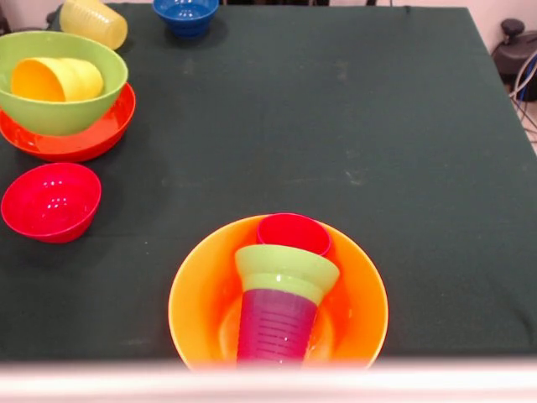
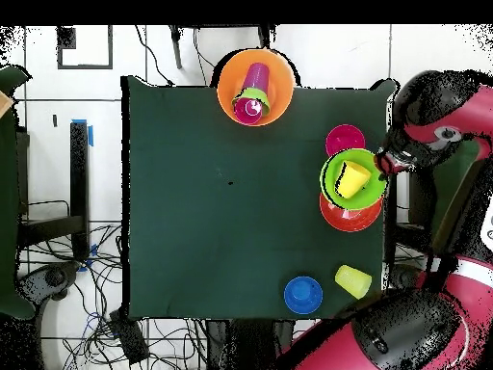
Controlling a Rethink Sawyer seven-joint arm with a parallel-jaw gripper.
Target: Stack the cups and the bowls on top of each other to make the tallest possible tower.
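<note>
Front view, from the left: the small red-pink plastic bowl [image 1: 51, 200] sits alone on the dark green cloth-covered table [image 1: 336, 151]. Just beyond it the large green bowl [image 1: 60, 80] is held above the wide shallow orange-red bowl [image 1: 71, 138], and a yellow-orange plastic tumbler [image 1: 54, 80] lies tipped on its side inside the green one — its long axis runs roughly level, mouth angled toward the camera. Past that, a pale yellow tumbler [image 1: 94, 22] lies on its side at the far edge, with the small blue bowl [image 1: 186, 14] upright beside it.

Near centre stands the tower [image 1: 281, 294]: large deep yellow-orange bowl, ribbed purple cup mouth-down, small green bowl inverted, red-pink cup beside them in the large bowl.

No arm shows here. The overhead view supplies it — the red and black arm's gripper [image 2: 390, 162] hangs at the table's edge, holding the green bowl's rim. It's closed on the rim.

My read: that tipped tumbler is closest, the tower well apart across the table.
</note>
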